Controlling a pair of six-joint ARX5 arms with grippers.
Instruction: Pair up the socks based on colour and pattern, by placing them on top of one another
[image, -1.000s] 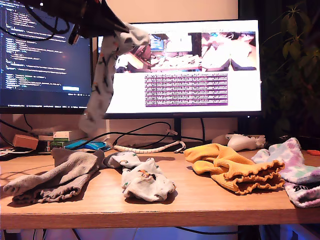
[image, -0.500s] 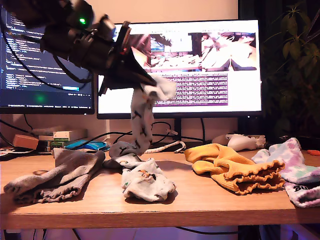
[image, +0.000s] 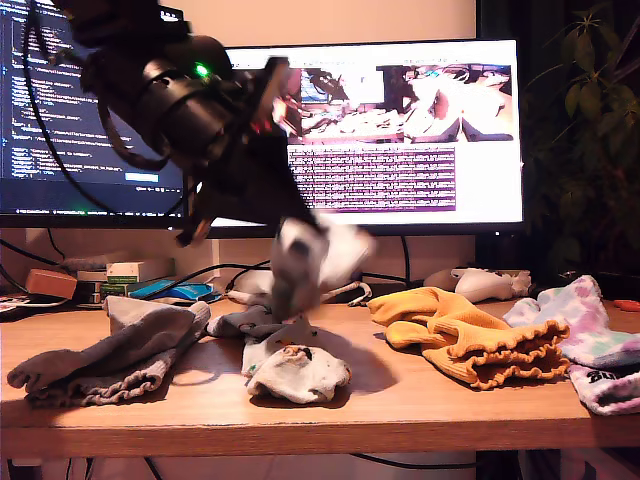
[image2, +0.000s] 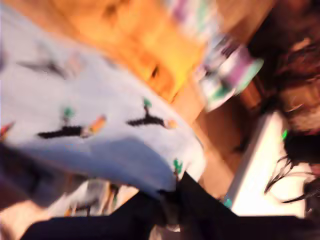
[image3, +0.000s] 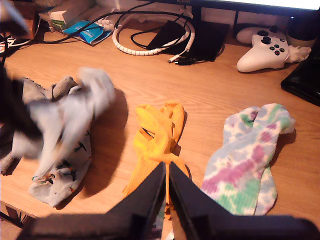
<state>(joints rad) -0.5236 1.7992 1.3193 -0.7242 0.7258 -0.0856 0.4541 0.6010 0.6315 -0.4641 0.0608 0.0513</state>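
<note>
- raised sock (image2: 100, 125): pale grey-blue, printed with small black figures with orange and green flecks
- flat sock (image3: 62, 177): same pale ground, same small dark figures
- grey socks (image: 100, 350): plain grey, ribbed
- yellow socks (image3: 155, 135): mustard-yellow, no print
- fuzzy socks (image3: 245, 160): white, blotched purple and green
- controller (image3: 262, 50): white, dark buttons
- table (image3: 210, 95): warm brown wood grain

Light-brown wooden surface (image: 400, 405), pale beige wall (image: 350, 20), wide bright monitor (image: 430, 190), dark code-filled monitor (image: 20, 150) at the exterior view's left, leafy dark houseplant (image: 590, 130), warm light.
</note>
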